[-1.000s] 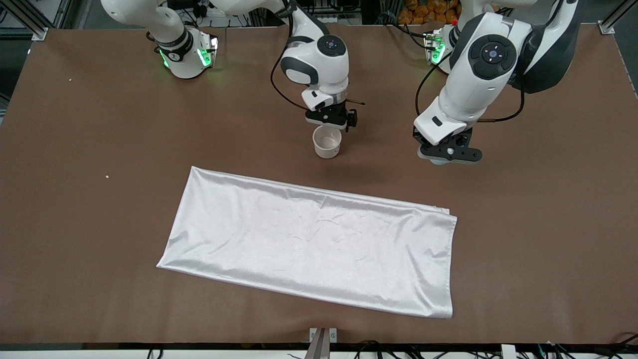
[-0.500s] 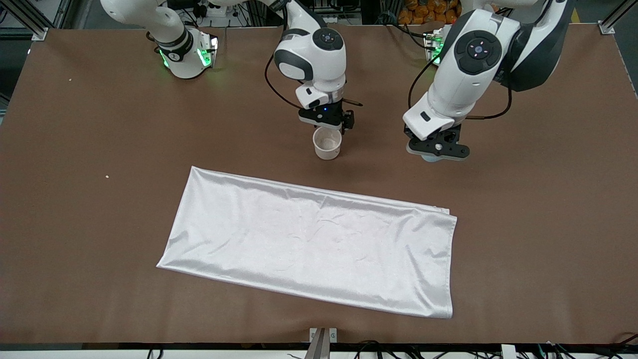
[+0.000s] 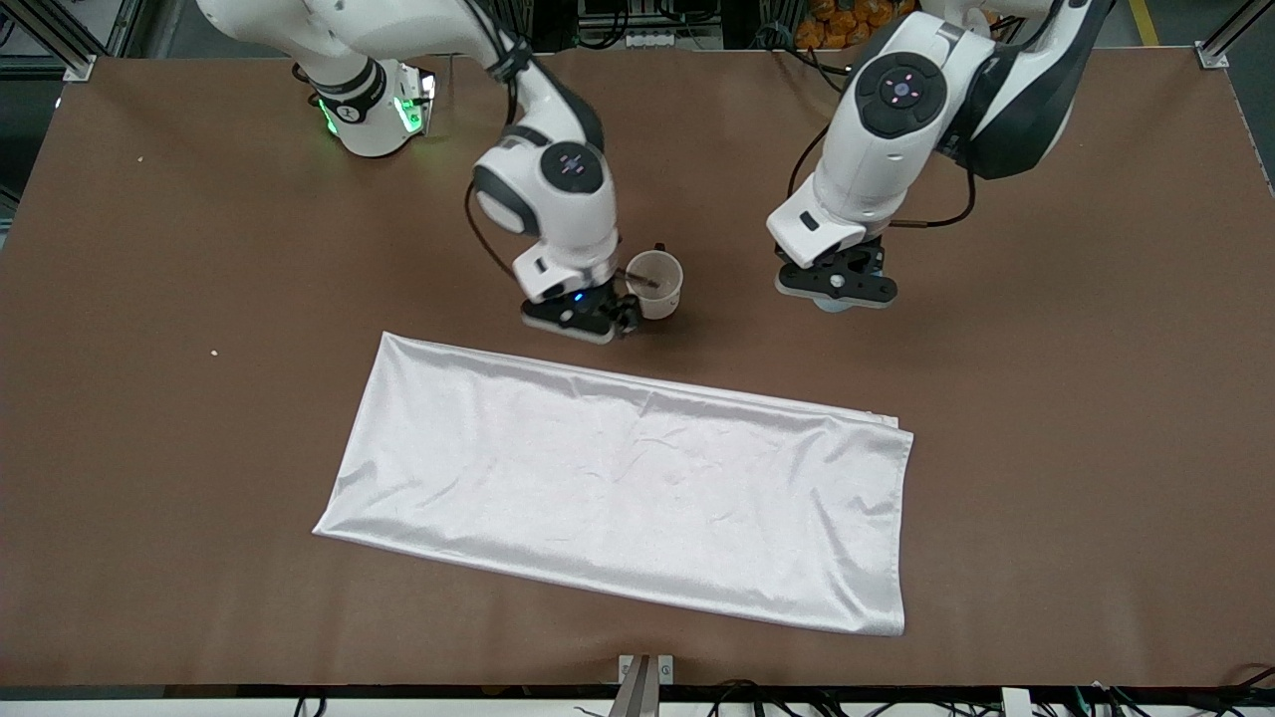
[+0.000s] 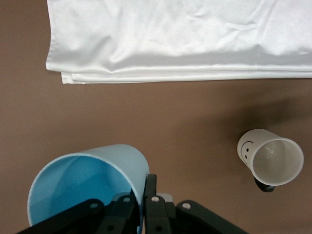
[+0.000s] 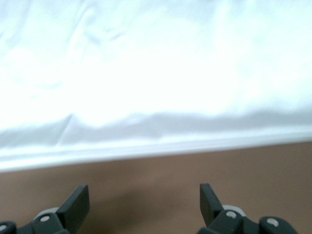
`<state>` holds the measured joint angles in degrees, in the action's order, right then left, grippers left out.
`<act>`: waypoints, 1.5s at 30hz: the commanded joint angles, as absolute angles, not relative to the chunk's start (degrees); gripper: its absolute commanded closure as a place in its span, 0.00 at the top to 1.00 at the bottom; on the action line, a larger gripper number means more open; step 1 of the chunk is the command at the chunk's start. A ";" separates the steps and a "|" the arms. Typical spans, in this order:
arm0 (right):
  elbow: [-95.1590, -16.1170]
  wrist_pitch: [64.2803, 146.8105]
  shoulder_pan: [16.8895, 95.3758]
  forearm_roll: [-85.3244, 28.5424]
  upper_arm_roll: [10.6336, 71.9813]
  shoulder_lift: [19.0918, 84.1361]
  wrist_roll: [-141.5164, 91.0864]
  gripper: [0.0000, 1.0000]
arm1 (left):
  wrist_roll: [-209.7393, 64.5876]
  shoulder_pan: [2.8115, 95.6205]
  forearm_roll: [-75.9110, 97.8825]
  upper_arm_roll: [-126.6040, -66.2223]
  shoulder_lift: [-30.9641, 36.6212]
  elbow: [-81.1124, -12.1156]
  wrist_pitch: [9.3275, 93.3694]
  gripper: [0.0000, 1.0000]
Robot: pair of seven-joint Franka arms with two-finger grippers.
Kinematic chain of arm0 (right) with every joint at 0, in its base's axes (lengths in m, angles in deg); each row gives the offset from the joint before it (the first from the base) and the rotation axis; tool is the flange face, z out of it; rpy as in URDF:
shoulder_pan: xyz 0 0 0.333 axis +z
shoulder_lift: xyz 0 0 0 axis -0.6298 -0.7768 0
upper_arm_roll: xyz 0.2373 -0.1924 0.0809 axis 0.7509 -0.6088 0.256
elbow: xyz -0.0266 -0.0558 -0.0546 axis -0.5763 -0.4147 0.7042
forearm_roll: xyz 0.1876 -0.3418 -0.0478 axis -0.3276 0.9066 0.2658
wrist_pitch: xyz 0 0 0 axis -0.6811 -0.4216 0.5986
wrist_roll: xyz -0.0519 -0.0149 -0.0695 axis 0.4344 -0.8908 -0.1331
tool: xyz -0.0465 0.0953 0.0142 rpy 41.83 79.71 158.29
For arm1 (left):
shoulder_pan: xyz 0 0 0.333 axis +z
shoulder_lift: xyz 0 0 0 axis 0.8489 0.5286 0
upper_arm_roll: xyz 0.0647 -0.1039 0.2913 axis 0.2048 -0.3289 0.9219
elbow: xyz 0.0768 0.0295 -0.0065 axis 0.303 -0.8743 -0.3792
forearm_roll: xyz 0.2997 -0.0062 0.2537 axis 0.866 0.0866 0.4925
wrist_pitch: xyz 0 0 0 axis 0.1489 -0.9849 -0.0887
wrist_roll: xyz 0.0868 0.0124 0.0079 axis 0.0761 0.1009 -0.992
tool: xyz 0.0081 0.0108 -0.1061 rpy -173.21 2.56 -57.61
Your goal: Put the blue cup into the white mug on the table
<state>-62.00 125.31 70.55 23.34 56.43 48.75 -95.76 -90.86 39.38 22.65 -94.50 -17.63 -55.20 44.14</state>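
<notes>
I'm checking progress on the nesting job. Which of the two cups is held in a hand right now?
The blue cup, gripped at its rim by the left hand. The white mug stands free on the table, beside the open right hand.

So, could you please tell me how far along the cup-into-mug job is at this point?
Done: the left gripper is shut on the blue cup, lifted above the table. In hand: carrying it toward the white mug, which stands empty. The open right gripper is beside the mug, by the white cloth. Left: lowering the cup into the mug.
</notes>
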 commanded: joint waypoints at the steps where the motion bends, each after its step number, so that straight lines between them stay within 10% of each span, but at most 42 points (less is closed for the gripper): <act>1: -62.26 124.75 63.13 24.01 57.22 48.98 -86.07 1.00 | -95.92 36.56 24.02 -95.14 -15.50 -52.64 43.87 0.00; 15: -62.52 124.75 43.96 23.57 57.30 47.66 -57.41 1.00 | -105.41 27.34 24.11 -95.14 -8.03 -48.24 43.96 0.00; 45: -75.26 116.50 39.39 23.22 58.09 63.47 -51.69 1.00 | -120.26 14.59 30.52 -94.61 9.63 -35.50 43.96 0.00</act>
